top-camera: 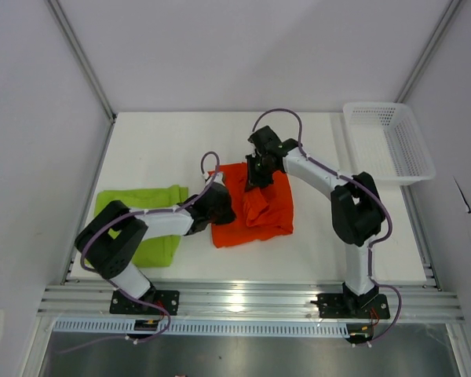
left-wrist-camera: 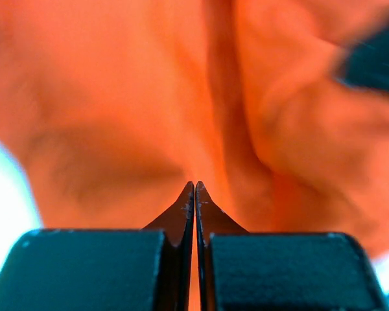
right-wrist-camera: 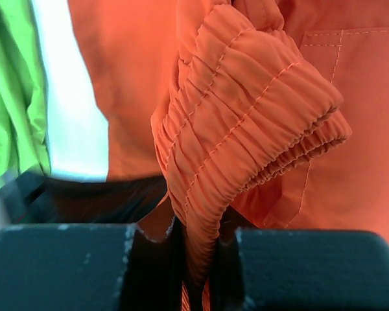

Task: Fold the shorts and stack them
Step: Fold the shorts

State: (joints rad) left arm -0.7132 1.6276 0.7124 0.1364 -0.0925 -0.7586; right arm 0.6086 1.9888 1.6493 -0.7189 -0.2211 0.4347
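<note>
Now the right hand (right-wrist-camera: 196,243) grips the orange shorts' (top-camera: 263,210) waistband; the left hand (left-wrist-camera: 194,194), closed, is over them; green shorts (top-camera: 145,206) lie left.

There are two pairs of shorts: one lime green pair (top-camera: 137,198) at the middle left of the top view, and one orange-red pair (top-camera: 273,210) in the centre. There is one white mesh basket (top-camera: 392,145) at the upper right. Two robot arms are seen, one left arm (top-camera: 158,224) and one right arm (top-camera: 322,177), on one white table (top-camera: 165,149).
</note>
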